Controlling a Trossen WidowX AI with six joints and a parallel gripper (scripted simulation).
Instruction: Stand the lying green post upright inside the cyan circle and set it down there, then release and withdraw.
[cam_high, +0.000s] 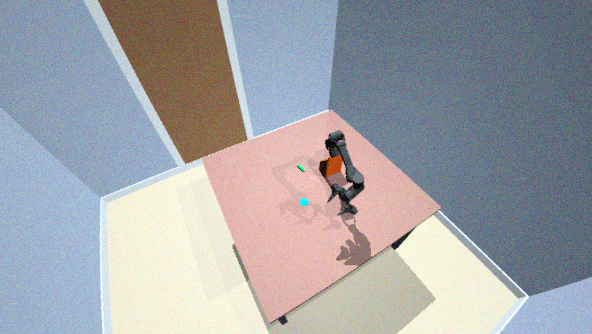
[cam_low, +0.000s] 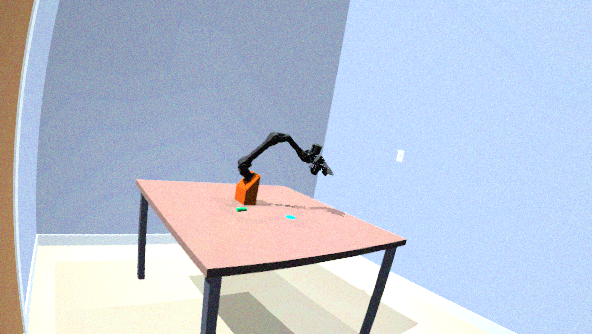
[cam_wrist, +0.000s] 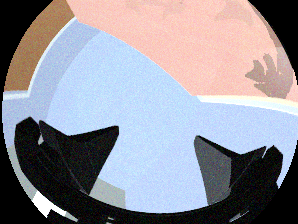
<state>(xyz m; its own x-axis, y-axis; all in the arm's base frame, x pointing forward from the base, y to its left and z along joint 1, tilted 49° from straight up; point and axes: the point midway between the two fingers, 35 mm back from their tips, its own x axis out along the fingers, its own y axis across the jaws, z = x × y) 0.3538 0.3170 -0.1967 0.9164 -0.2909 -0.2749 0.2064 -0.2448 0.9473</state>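
Note:
The green post (cam_high: 300, 168) (cam_low: 241, 209) lies on its side on the table, to the side of the orange arm base. The cyan circle (cam_high: 304, 202) (cam_low: 290, 217) is a flat disc on the table, apart from the post, with nothing standing on it. My gripper (cam_high: 334, 207) (cam_low: 324, 174) (cam_wrist: 157, 135) is raised high above the table, away from both post and circle. Its two dark fingers stand wide open with nothing between them. Neither the post nor the circle shows in the wrist view.
The pink table (cam_high: 265, 260) (cam_low: 215, 240) (cam_wrist: 165, 40) carries the orange arm base (cam_high: 331, 166) (cam_low: 247, 190). The arm's shadows fall across the table. The wrist view shows the table's edge and a blue wall (cam_wrist: 150, 165) beyond it.

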